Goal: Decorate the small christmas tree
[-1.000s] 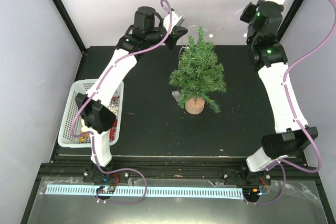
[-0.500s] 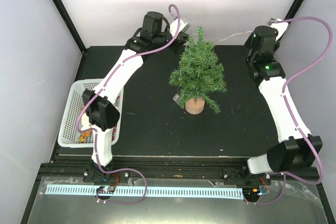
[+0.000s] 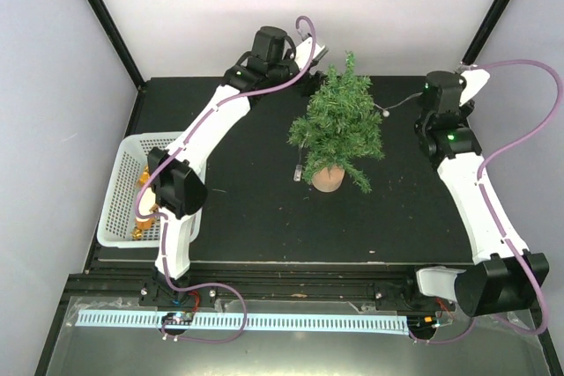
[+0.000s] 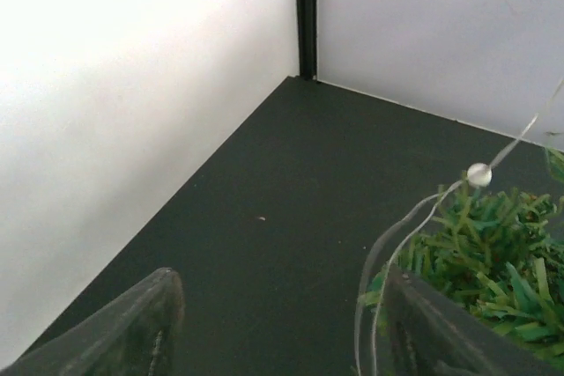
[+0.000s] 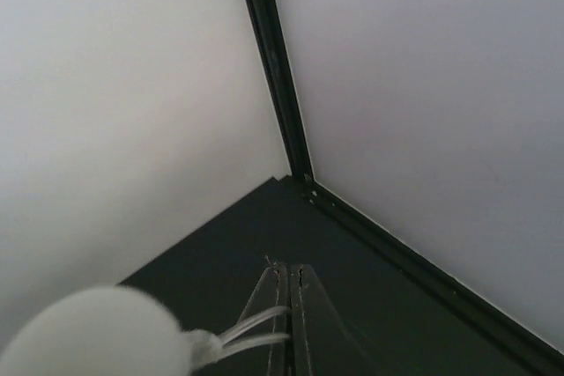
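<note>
The left arm rises from its base at the near edge, bends at an elbow above the white plastic lattice basket at 9 o'clock on the black table, and stretches its long white forearm toward 1 o'clock. Its wrist ends just beyond the treetop, at about 11 o'clock from the trunk. The right arm folds back at a low elbow by the 5 o'clock corner. Its forearm then runs toward 11 o'clock, so the wrist sits at roughly 2 o'clock from the tree.

The small christmas tree, bushy green needles on a round tan wooden stump, stands upright near the table's middle, a little toward 12 o'clock. Its long axis is vertical and its pointed tip is up.

The left gripper has its two dark fingers well apart and clamps nothing. A thin clear wire strung with small white beads loops down between them beside the foliage. Whether it brushes the finger nearest the branches cannot be told. The right gripper has its fingers pressed together on the wire's strands, and a blurred white bead sits close to the lens. In the overhead view the wire runs from this gripper to the tree's 3 o'clock side.
</note>
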